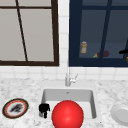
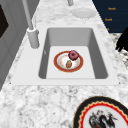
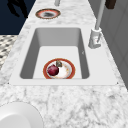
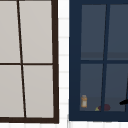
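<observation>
Currently my left hand point(image 1: 44, 109), fingers curled w/ nothing held, hovers in front of the counter; it's well clear of the red-rimmed plate point(image 2: 68, 61) w/ fruit.

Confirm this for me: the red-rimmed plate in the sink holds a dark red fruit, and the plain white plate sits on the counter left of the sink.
Wrong on one count. The white plate sits on the counter right of the sink, as the front view shows. The red-rimmed plate in the sink does hold a dark red fruit.

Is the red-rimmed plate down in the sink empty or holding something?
Holding something. The plate lies flat on the sink floor with a dark red round fruit and a small brown piece on it.
</observation>
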Controlling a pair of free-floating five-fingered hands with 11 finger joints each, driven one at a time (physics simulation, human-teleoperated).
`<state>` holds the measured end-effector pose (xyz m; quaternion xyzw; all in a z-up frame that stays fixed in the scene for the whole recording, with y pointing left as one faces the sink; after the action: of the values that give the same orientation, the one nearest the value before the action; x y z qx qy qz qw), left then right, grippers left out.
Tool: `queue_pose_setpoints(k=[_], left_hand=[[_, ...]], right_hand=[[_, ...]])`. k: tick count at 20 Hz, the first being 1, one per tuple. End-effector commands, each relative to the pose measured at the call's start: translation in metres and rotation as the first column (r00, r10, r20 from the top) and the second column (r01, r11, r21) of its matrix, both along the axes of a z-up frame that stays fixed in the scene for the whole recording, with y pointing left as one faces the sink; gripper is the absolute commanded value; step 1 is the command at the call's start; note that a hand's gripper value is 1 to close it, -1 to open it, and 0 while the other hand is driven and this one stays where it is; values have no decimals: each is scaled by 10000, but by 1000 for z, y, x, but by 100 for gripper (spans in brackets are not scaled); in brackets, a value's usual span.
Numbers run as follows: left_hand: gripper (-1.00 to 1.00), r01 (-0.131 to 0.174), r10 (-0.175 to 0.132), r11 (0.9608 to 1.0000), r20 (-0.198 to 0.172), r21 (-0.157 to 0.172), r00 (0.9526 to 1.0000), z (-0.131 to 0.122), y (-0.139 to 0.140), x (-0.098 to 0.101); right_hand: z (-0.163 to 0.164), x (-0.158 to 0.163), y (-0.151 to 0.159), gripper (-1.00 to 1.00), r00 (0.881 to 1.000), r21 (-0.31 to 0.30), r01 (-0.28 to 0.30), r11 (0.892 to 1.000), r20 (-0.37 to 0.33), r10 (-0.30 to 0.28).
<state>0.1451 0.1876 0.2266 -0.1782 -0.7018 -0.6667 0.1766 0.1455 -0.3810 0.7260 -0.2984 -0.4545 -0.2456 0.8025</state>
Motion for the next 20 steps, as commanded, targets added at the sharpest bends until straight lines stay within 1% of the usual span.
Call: queue_pose_setpoints(k=[1,2,3,4,5,7,9,11,12,15,16,17,20], left_hand=[[0,0,0,10000,0,0,10000,0,0,0],[0,0,0,10000,0,0,10000,0,0,0],[0,0,0,10000,0,0,10000,0,0,0],[0,0,0,10000,0,0,10000,0,0,0],[0,0,0,10000,0,0,10000,0,0,0],[0,0,0,10000,0,0,10000,0,0,0],[0,0,0,10000,0,0,10000,0,0,0],[0,0,0,10000,0,0,10000,0,0,0],[0,0,0,10000,0,0,10000,0,0,0],[0,0,0,10000,0,0,10000,0,0,0],[0,0,0,10000,0,0,10000,0,0,0],[0,0,0,10000,0,0,10000,0,0,0],[0,0,0,10000,0,0,10000,0,0,0]], right_hand=[[-1,5,0,-100,10000,-2,-29,10000,2,29],[-8,6,1,-100,10000,31,-49,10000,55,49],[-14,5,6,-100,9993,34,25,10000,369,-26],[-17,9,14,-100,9984,13,284,9996,482,-284],[-17,16,13,-100,9974,136,613,9980,379,-618],[-20,30,16,-100,9958,243,884,9958,215,-889],[-27,48,20,-100,9952,355,961,9947,157,-967],[-33,63,13,-100,9968,534,736,9959,270,-751],[-37,71,14,-100,9971,445,717,9964,228,-727],[-49,94,6,-100,9975,708,594,9957,343,-620],[-52,99,3,-100,9981,728,455,9963,376,-484],[-54,106,4,-100,9987,601,304,9977,387,-327],[-65,125,-3,-100,9996,706,56,9975,268,-75]])
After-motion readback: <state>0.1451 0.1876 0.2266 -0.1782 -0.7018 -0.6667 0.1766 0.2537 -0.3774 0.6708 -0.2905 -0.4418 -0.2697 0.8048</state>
